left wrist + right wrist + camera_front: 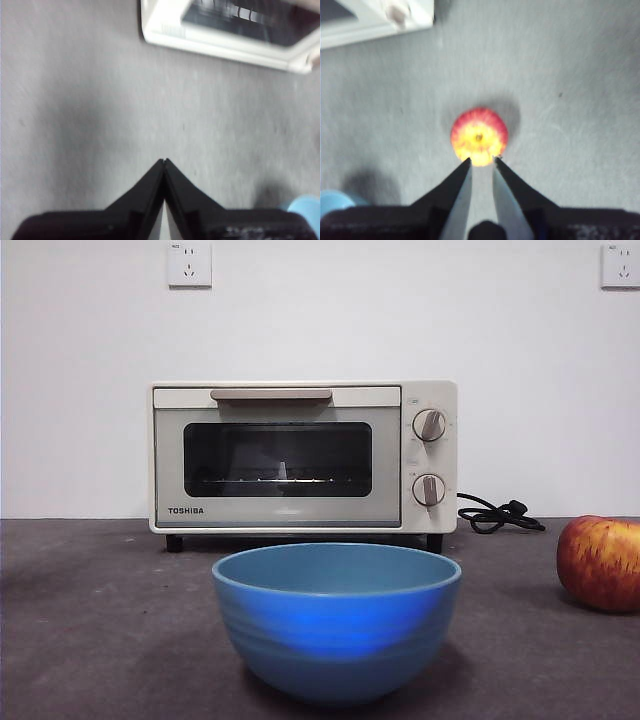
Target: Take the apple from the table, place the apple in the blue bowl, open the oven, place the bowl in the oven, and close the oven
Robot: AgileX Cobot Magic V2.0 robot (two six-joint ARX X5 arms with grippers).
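Note:
The red and yellow apple (603, 562) lies on the grey table (100, 620) at the far right, apart from the blue bowl (336, 618), which stands empty at the front centre. Behind them the cream oven (302, 455) has its door closed. In the right wrist view my right gripper (482, 160) hangs above the apple (479, 135), its jaws a small gap apart and holding nothing. My left gripper (164, 161) is shut and empty over bare table, near the oven's (225, 40) front and the bowl's rim (306, 205). No arm shows in the front view.
A black cord (495, 515) lies coiled on the table to the right of the oven. A white wall with two sockets (189, 264) stands behind. The bowl's edge (332, 200) and an oven corner (380, 20) show in the right wrist view.

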